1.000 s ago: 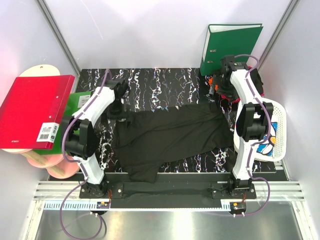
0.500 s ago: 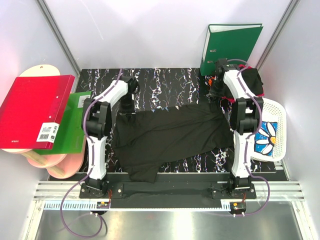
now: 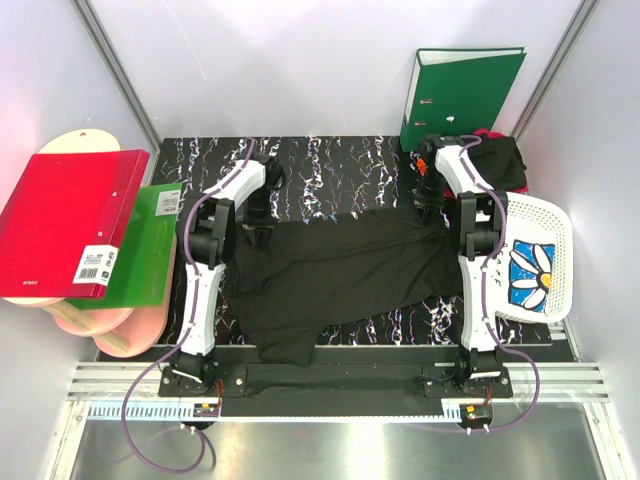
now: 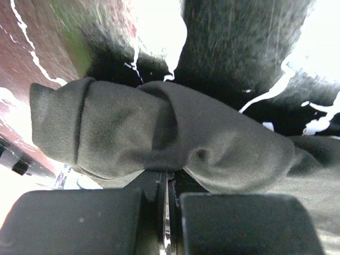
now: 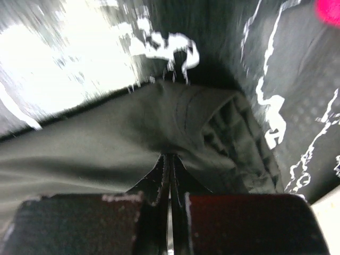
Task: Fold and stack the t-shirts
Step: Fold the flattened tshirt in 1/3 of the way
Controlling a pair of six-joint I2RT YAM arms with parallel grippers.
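Top view: 1 black t-shirt [image 3: 340, 275] lies spread open across the middle of the dark marbled table [image 3: 330, 165], its near-left part hanging at the table's near edge. The left gripper [image 3: 262, 228] is down on the shirt's far-left corner and the right gripper [image 3: 432, 205] on its far-right corner. Both arms reach out from the near edge, 1 on each side of the shirt. A white basket [image 3: 548, 240] sits at the right side of the table, holding a folded shirt with a daisy print [image 3: 528, 275]. Beyond it, in the far-right corner, lies a bundle of dark and red cloth [image 3: 500, 165], next to an upright green ring binder [image 3: 460, 95]. Off the left edge are a red binder [image 3: 65, 225], a flat green folder [image 3: 140, 250] and pale round boards [image 3: 110, 325] under them.

Left wrist view: the 2 fingers [image 4: 79, 223] are pressed together with only a thin slit between them, clenched on a thick rolled fold of the black shirt that bulges just above the tips. The marbled surface shows behind the fold.

Right wrist view: the 2 fingers [image 5: 79, 223] are likewise pinched tight on a puckered edge of the same shirt, whose cloth runs off to the left. The marbled table is behind it, and a blurred pink-red spot sits in the upper-right corner.
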